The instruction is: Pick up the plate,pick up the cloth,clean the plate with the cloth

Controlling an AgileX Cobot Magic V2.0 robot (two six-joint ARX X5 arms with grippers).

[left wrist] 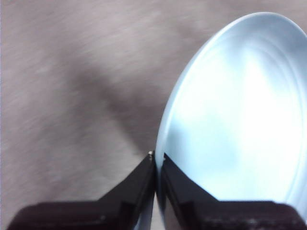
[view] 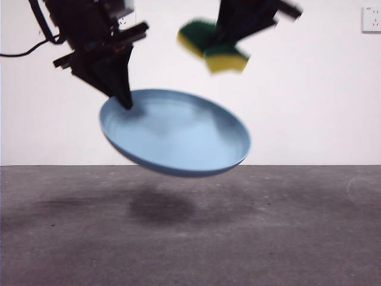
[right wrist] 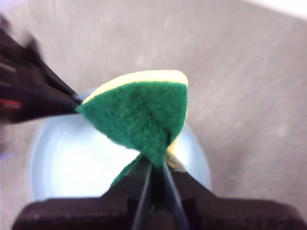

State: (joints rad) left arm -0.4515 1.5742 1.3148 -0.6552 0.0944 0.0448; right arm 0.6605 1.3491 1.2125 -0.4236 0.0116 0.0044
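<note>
Above the grey table (view: 309,238), my left gripper (view: 126,104) clamps the plate (view: 178,134); my right gripper (view: 229,44) pinches the sponge (view: 211,44). Both lifted; wiping remains.

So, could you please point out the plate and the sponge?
plate (view: 178,134): front view, middle of its inner face.
sponge (view: 211,44): front view, its green scouring layer.
</note>
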